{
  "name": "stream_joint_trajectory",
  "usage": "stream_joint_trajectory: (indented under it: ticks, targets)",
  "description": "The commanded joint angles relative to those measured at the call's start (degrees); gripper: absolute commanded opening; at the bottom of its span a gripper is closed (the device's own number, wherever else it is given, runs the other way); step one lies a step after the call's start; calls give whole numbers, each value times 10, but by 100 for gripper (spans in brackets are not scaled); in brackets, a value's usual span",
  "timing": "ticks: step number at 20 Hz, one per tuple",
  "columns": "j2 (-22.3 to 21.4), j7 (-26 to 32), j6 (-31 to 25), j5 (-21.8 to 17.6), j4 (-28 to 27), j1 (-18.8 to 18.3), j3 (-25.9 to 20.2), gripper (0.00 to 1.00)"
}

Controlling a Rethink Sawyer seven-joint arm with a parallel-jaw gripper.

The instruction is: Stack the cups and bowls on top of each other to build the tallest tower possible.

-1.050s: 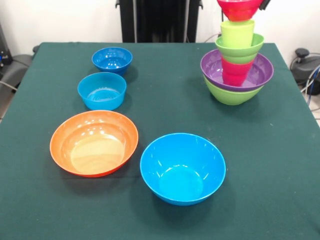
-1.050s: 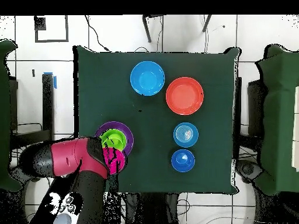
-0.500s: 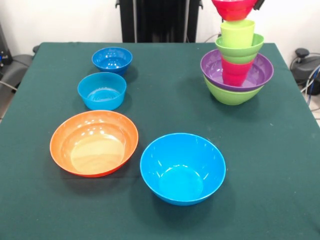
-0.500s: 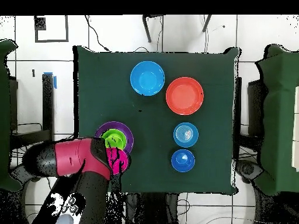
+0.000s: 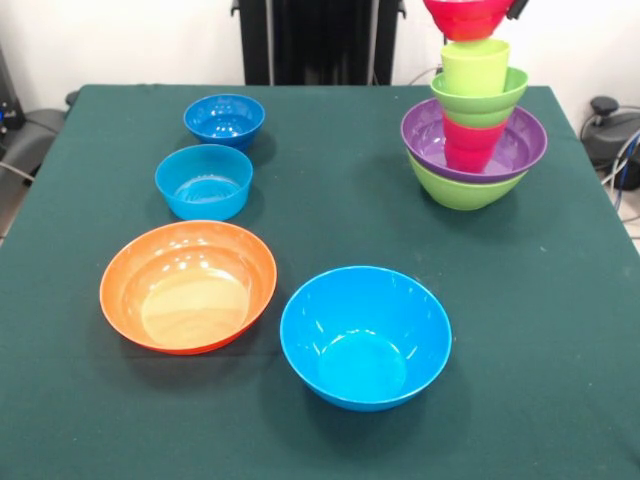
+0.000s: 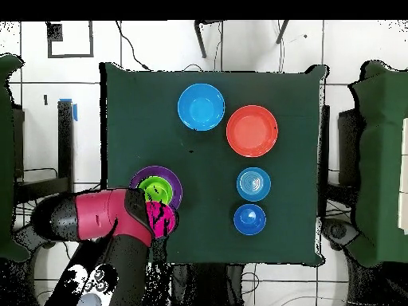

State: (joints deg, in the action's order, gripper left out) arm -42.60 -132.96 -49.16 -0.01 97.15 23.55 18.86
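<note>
Currently tower stands at desk far corner: green bowl, purple bowl, red cup, small green bowl, green cup. Pink bowl hangs just above, apparently for centring. Pincer mostly hidden; grip on bowl likely, cannot tell. Four bowls wait apart.

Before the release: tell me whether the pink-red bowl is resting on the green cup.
Cannot tell. In the front view the pink-red bowl meets the green cup rim with no visible gap, but overlap could hide one; overhead, they just overlap.
</note>
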Motion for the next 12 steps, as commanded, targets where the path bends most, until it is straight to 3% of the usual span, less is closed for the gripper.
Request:
stream_joint_trajectory:
  ticks: [1, 12]
  targets:
    - [22, -108, 1, 24, -24, 2, -33, 0]
    - [26, -94, -14, 30, -43, -3, -33, 0]
